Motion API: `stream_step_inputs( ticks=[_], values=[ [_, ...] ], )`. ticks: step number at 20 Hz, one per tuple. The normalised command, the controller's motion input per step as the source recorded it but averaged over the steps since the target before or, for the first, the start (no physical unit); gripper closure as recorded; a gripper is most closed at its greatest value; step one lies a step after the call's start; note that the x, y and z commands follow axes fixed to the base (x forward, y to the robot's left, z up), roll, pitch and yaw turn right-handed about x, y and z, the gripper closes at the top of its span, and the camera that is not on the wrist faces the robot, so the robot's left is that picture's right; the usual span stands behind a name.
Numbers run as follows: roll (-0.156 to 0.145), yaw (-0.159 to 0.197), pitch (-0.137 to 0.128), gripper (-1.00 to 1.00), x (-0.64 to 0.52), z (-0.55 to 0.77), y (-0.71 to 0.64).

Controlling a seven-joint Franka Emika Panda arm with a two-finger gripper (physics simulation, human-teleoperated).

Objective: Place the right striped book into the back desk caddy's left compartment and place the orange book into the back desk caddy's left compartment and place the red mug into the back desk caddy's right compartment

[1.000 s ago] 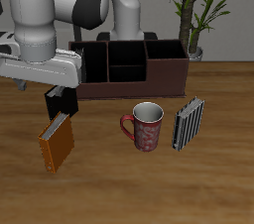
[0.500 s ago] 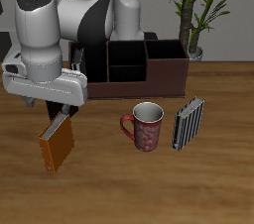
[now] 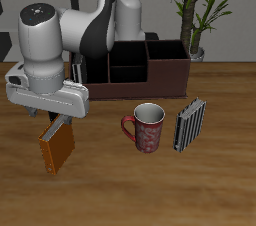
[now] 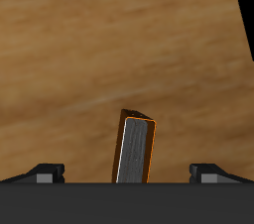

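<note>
The orange book (image 3: 57, 148) stands tilted on the table at the left; the wrist view shows its pale page edges (image 4: 135, 151). My gripper (image 3: 53, 122) hangs just above its upper end, open, with fingertips (image 4: 45, 171) wide apart on either side of the book and not touching it. The red mug (image 3: 146, 127) stands upright mid-table, handle toward the orange book. The striped book (image 3: 189, 123) stands on edge beside the mug. The back desk caddy (image 3: 140, 90) sits farther back, its compartments partly hidden by my arm.
A potted plant (image 3: 196, 10) stands behind the caddy's end. A black shape, likely a black book (image 4: 245, 20), shows in the wrist view; my gripper hides it in the exterior view.
The arm has swung over the orange book and come down, so the open fingers now sit just above its upper end. The book, mug and striped book have not moved.
</note>
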Motion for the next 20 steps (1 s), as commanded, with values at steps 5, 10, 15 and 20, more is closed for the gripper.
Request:
stream_step_inputs(
  ticks=[5,10,15,20],
  values=[
    [-0.001,-0.027,-0.036,-1.00,-0.05,-0.19,-0.02],
    [0.009,-0.048,-0.013,-1.00,0.00,-0.16,-0.08],
    [0.003,-0.022,0.002,-1.00,0.01,-0.16,0.02],
    [0.024,-0.023,0.004,-1.00,0.01,-0.16,0.11]
  ],
)
